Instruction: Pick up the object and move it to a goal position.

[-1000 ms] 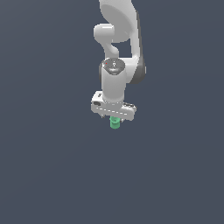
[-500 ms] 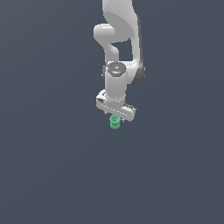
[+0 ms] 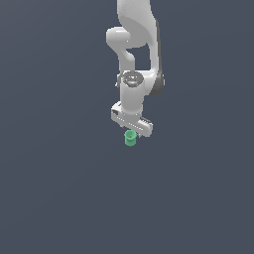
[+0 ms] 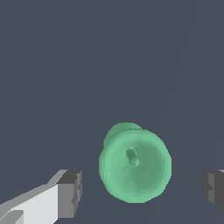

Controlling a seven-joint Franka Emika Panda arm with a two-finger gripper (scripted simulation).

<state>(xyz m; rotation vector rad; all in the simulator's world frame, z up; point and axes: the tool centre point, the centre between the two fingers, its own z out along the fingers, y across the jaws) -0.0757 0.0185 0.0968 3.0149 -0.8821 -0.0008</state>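
Note:
The object, a small bright green spool (image 3: 130,138), stands upright on the dark grey floor, just under the white hand. In the wrist view the spool (image 4: 134,164) shows from above, with its hollow top toward the camera. My gripper (image 3: 132,133) hangs right over it with the jaws apart. In the wrist view my gripper (image 4: 142,191) straddles the spool: one grey fingertip (image 4: 70,193) and the other (image 4: 213,190) stand on either side with a clear gap to it. Neither touches the spool.
The plain dark grey floor (image 3: 59,198) fills both views. The white arm (image 3: 136,44) rises straight above the hand. No other object or marker shows.
The hand has turned about its vertical axis, so its bar now lies slanted in the exterior view. The spool stays under the hand, at nearly the same spot.

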